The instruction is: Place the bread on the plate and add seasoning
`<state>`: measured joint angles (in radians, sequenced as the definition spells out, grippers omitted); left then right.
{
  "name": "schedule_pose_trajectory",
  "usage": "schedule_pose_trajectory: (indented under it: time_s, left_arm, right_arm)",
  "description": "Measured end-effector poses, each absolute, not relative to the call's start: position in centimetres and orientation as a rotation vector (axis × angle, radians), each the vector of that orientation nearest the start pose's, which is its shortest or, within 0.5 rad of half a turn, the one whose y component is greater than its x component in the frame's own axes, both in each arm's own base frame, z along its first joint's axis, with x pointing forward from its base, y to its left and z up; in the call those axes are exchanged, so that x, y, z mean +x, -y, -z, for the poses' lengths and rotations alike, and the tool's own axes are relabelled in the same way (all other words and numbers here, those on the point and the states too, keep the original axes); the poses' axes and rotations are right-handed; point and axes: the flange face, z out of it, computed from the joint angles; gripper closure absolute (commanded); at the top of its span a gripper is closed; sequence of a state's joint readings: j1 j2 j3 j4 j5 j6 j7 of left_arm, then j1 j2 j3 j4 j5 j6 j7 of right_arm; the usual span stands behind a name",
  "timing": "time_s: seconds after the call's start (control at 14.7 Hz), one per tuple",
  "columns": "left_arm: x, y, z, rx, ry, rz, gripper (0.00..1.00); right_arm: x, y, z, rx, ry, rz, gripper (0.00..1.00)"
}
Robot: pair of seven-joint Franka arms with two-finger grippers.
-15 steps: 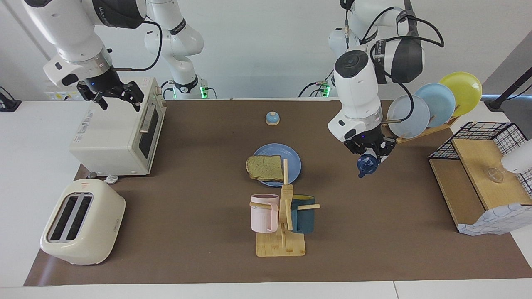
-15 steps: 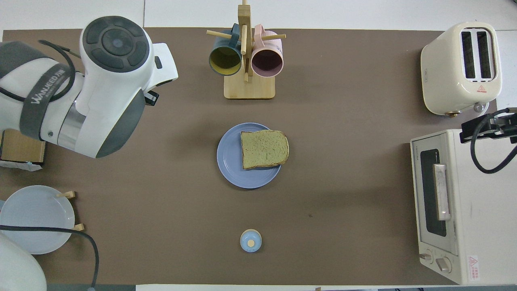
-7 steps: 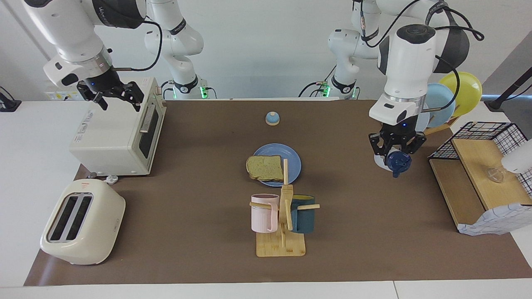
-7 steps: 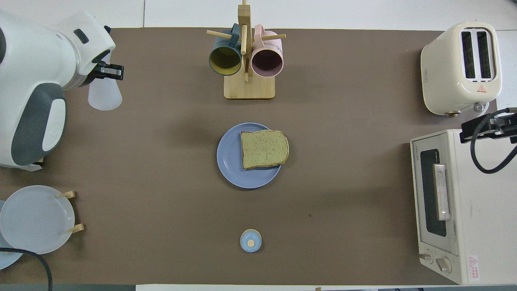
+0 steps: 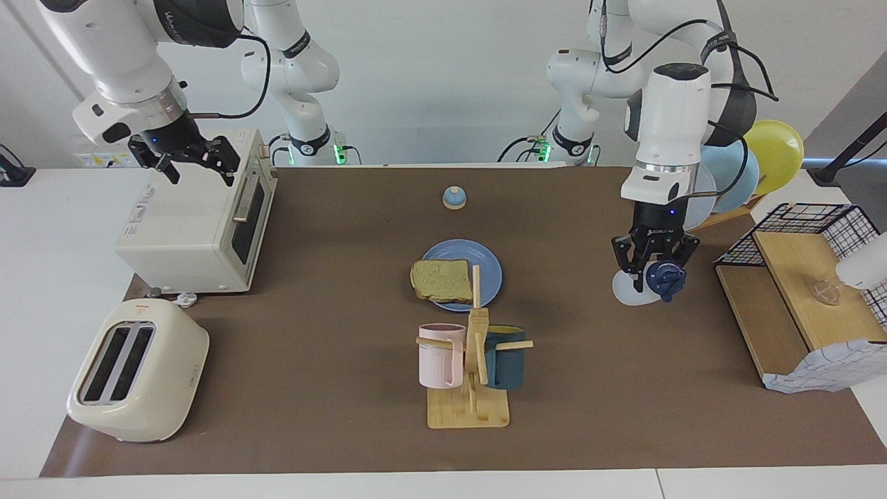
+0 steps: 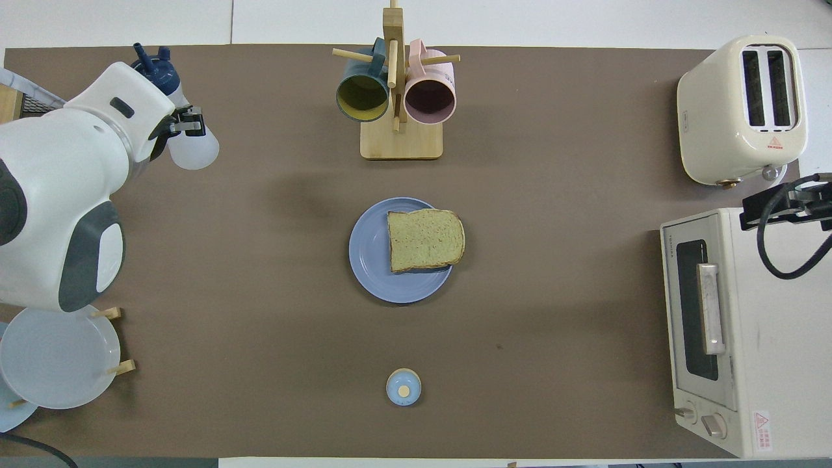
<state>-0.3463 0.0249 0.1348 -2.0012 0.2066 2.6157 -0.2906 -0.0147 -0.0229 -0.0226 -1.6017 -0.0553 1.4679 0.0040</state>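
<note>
Your inventory, operator: one plate (image 5: 485,267), blue and round, at mid-mat, with one slice of bread (image 5: 441,278) lying on it, its crust overhanging the rim toward the right arm's end. One bottle (image 5: 648,284) of seasoning, translucent with a navy cap, is clamped in your left gripper (image 5: 654,267) and tipped on its side in the air above bare mat, toward the left arm's end, between the plate and the wire basket (image 5: 818,229); the jaws are closed on it. Your right gripper (image 5: 197,161) waits above the oven (image 5: 197,229) with its jaws spread and nothing between them. Also listed: one toaster (image 5: 135,367), farther from the robots than the oven; one mug rack (image 5: 471,374) with a pink and a teal mug, farther out than the plate; one small bell (image 5: 454,198), nearer to the robots than the plate; one plate rack (image 5: 745,170) beside the left arm.
</note>
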Motion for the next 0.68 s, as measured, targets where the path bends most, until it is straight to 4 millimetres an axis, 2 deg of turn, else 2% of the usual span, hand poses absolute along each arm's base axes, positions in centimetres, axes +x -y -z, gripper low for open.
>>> schedule_pose_trajectory:
  time_s: [0.2, 0.41, 0.68]
  left_arm:
    - [57.4, 12.4, -49.0, -3.002, -0.051, 1.098, 0.79]
    - [56.1, 13.2, -47.0, -3.033, 0.027, 1.217, 0.78]
    - [55.5, 13.8, -44.7, -3.039, 0.027, 1.322, 0.78]
  right_arm:
    - [53.5, 2.6, -61.4, -3.189, -0.070, -0.178, 0.00]
    - [53.5, 2.6, -61.4, -3.189, -0.070, -0.178, 0.00]
    - [53.5, 2.6, -61.4, -3.189, -0.070, -0.178, 0.00]
